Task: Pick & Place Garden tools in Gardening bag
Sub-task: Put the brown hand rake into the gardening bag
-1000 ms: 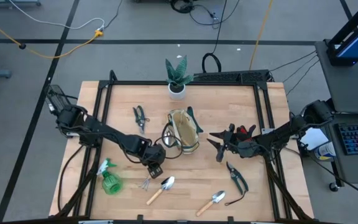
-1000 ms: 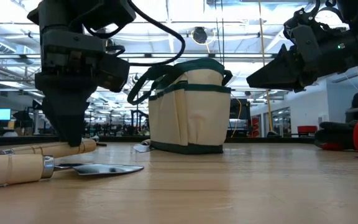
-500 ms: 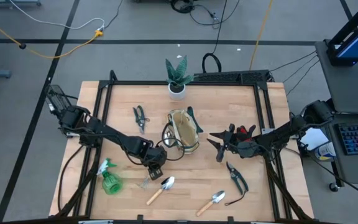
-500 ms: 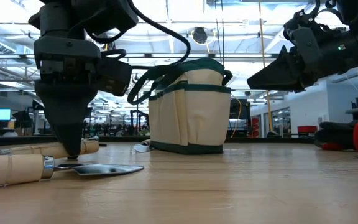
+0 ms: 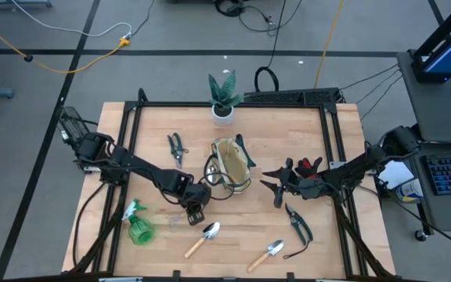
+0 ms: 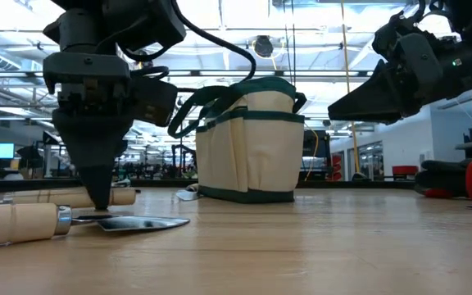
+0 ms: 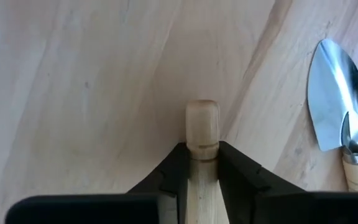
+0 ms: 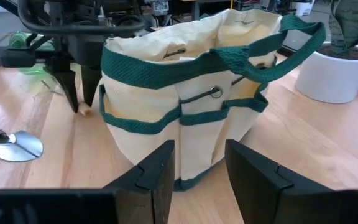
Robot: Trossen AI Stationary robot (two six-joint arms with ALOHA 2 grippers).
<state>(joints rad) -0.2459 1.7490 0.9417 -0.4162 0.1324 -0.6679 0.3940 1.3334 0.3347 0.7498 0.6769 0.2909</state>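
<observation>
Beige canvas gardening bag [image 5: 233, 166] with green trim stands upright mid-tabletop [image 5: 304, 133]. Right claw [image 8: 194, 165] hovers just beside it, fingers apart, holding nothing. Left claw [image 5: 195, 215] points down at the tabletop, its fingers [image 7: 238, 171] closed against both sides of a pale wooden tool handle [image 7: 202, 140]. One silver trowel [image 5: 203, 238] lies just beside that claw.

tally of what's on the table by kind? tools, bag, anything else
trowels: 3
fork: 1
pruners: 2
spray bottle: 1
red item: 1
gardening bag: 1
potted plant: 1
Total: 10
</observation>
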